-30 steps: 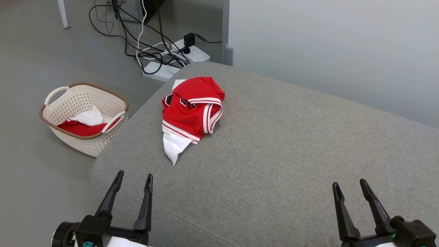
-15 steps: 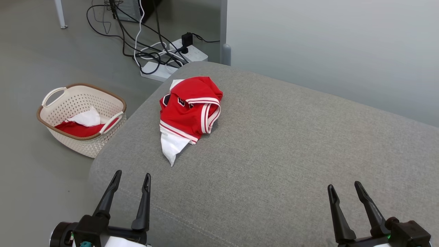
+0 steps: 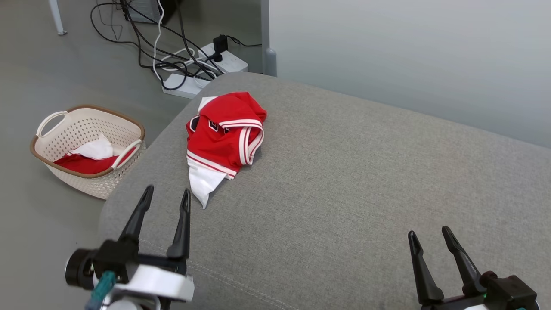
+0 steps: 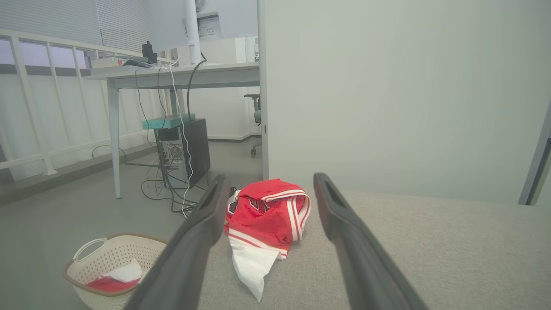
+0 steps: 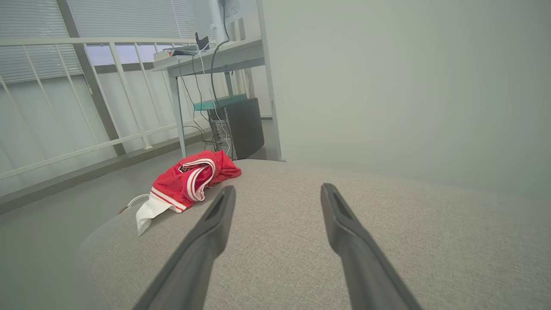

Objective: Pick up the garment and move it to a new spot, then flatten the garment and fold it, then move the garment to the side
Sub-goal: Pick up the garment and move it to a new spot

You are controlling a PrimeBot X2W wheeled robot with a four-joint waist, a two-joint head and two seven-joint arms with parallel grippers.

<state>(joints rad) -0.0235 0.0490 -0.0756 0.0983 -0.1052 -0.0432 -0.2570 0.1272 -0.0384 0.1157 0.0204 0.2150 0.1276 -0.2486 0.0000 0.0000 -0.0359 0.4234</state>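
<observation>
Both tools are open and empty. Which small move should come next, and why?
Probably ease the left tool forward to the red garment: it lies crumpled on the grey cushion just ahead, untouched, and the right tool is farther away.

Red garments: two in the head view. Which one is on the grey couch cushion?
The crumpled red jersey with white-striped trim, lying ahead of the left hand. The other red cloth sits in the perforated basket.

Head view looks down over grey cushion [image 3: 344, 181]; both wrist views low, facing forward; all share red garment [image 3: 219, 137].
</observation>
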